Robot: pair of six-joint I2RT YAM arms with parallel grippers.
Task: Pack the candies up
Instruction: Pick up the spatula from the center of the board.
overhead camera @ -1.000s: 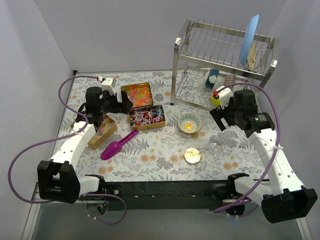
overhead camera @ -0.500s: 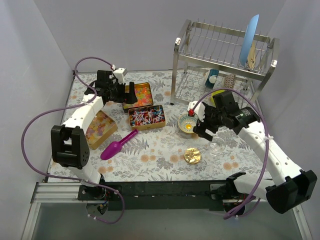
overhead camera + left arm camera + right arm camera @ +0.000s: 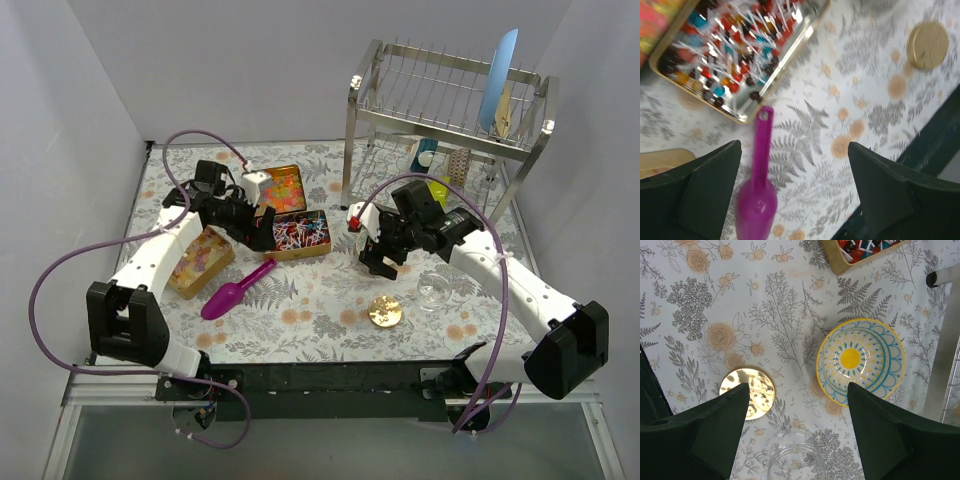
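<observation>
Left pincer (image 3: 795,147) and right pincer (image 3: 797,388) agape

Motion blurs the left wrist view, smearing the wrapped candies (image 3: 735,45). The right wrist view's bottom edge crops the clear jar (image 3: 796,464).

No text, number or brand is showing legibly anywhere. The gold lid (image 3: 747,392), lying toward the near edge of the tabletop, is giving back only mottled glare. The candies (image 3: 735,45) are appearing too blurred for any wrapper print to be read.
</observation>
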